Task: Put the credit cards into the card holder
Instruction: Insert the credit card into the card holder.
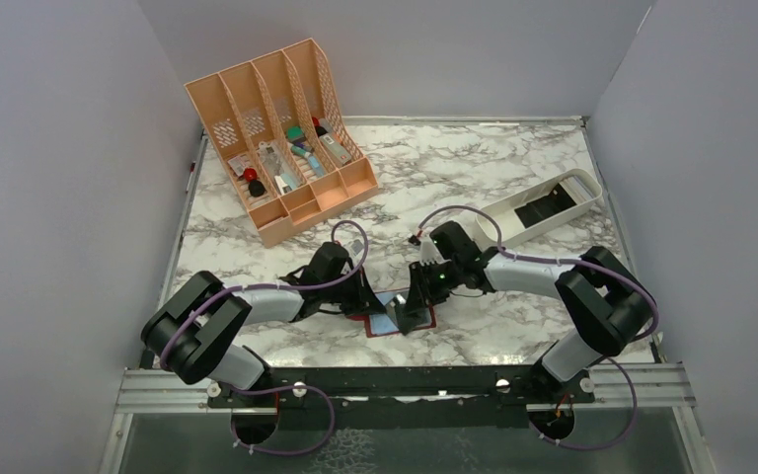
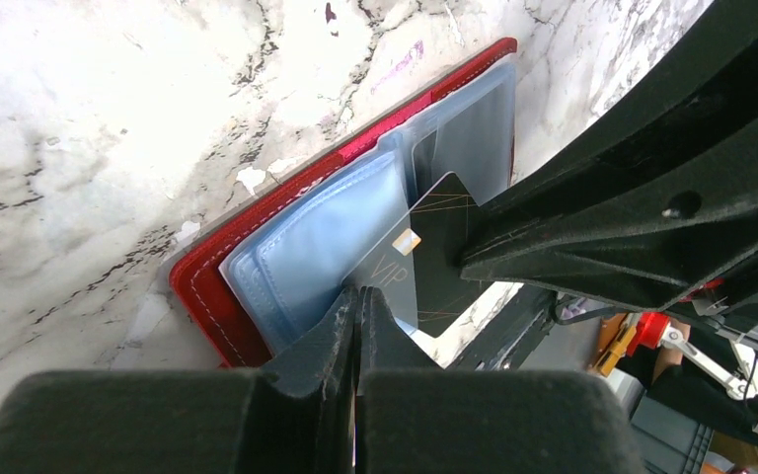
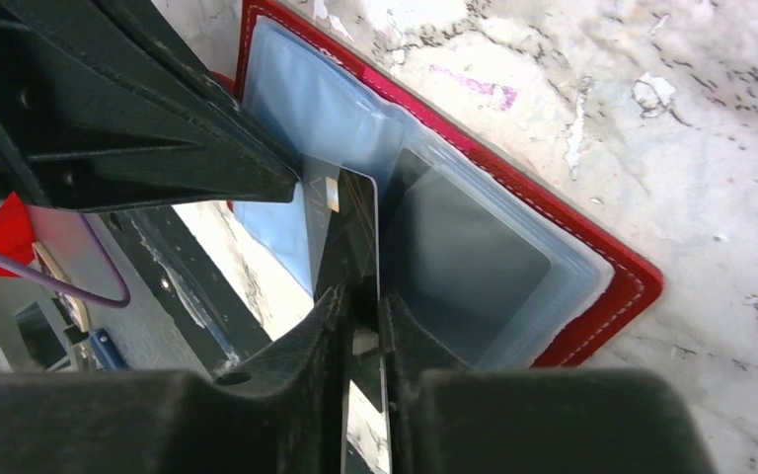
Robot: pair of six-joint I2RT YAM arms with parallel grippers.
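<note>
Right gripper [image 3: 360, 316], low over the open card holder [image 3: 612, 286], pinches a dark card [image 3: 355, 227]. Left gripper [image 2: 357, 326] sits opposite, jaws closed

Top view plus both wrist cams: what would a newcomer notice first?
The open red card holder lies on the marble table at the near centre, both grippers meeting over it. The right gripper pinches a dark credit card edge-on above its clear pockets; the left gripper is shut at the pockets' edge.
</note>
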